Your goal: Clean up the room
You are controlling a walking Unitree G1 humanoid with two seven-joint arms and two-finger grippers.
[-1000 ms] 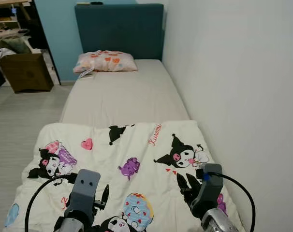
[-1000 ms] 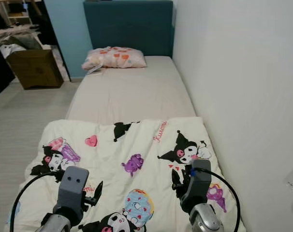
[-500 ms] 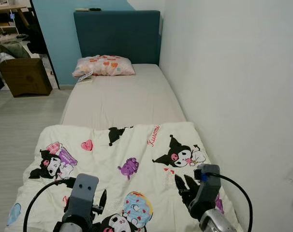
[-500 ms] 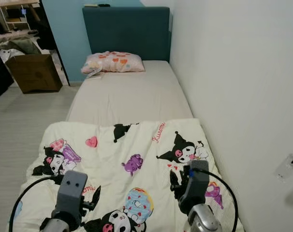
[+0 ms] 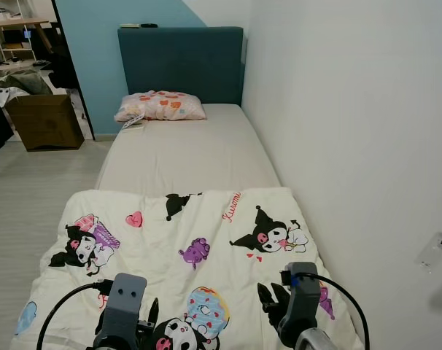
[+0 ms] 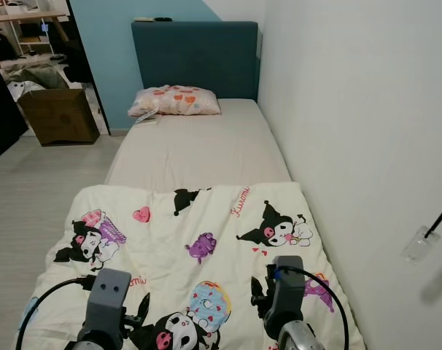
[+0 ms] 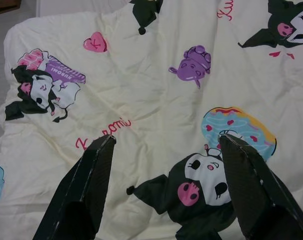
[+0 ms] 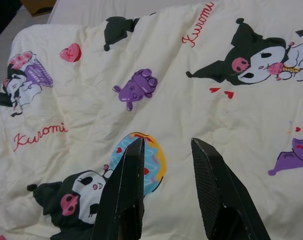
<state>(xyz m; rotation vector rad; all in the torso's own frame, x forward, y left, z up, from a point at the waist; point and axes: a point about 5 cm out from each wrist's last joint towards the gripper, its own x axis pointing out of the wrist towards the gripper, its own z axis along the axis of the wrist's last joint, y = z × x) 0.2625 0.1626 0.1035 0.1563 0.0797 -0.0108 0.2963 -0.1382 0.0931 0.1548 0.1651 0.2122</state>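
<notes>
Hands sink low in the head views; whole picture shifts.

Left hand (image 5: pixel 149 321) and right hand (image 5: pixel 273 300) now sit lower in the head views than a second ago, nearer the bottom edge, with less of each arm showing. Both hover over the near end of the cartoon-print blanket (image 5: pixel 206 240), fingers parted. The rest of the picture has slid down too, so the camera has moved: more wall shows above the headboard (image 5: pixel 181 64), the pillow (image 5: pixel 161 106) sits lower, and a small clear fitting (image 6: pixel 419 244) on the right-hand wall has come into sight.
</notes>
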